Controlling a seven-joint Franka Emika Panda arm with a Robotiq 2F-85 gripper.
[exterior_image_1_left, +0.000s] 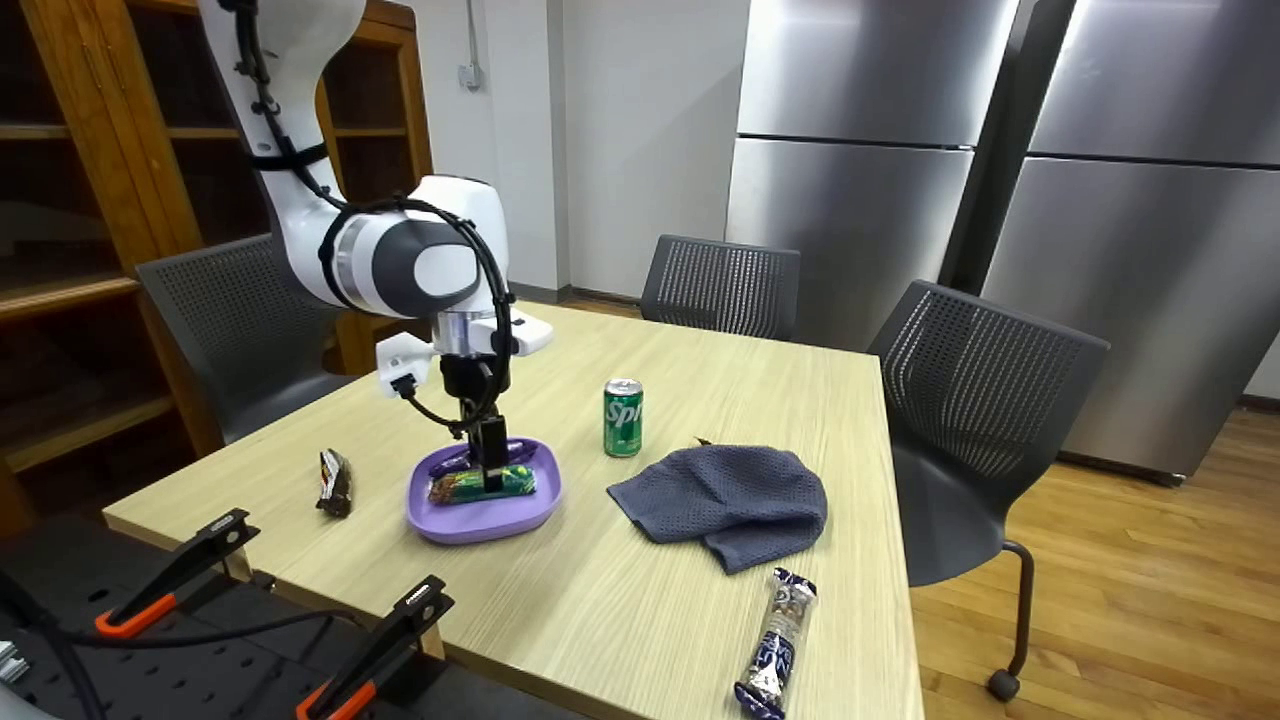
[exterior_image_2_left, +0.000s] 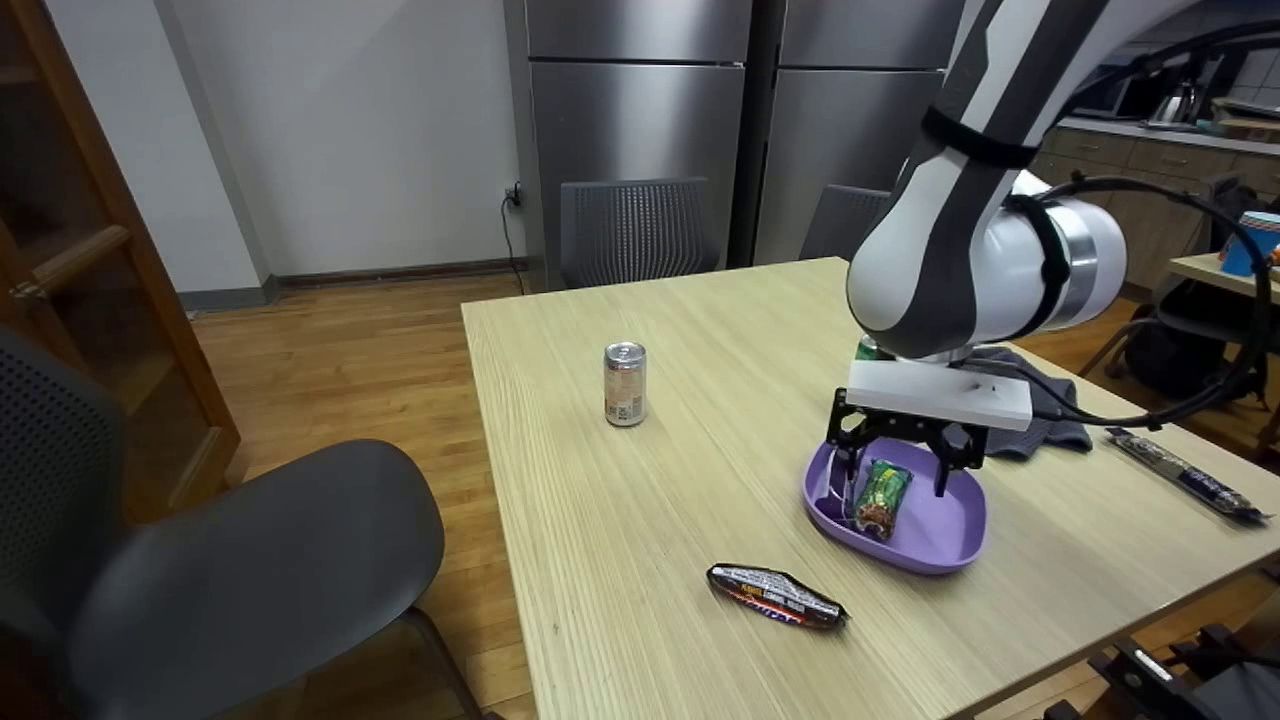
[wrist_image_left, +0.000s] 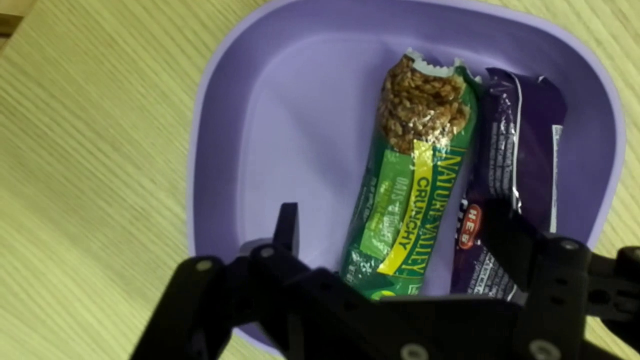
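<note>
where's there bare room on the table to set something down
Bare table lies between the purple bowl, the gray cloth and the dark blue snack bar, and between the silver can and the candy bar. It's crowded in the bowl: the open claw stands astride the green bar, with the purple bar alongside.

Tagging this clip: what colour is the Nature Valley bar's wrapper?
The wrapper is mostly green with a yellow stripe, clearest in the wrist view.
</note>
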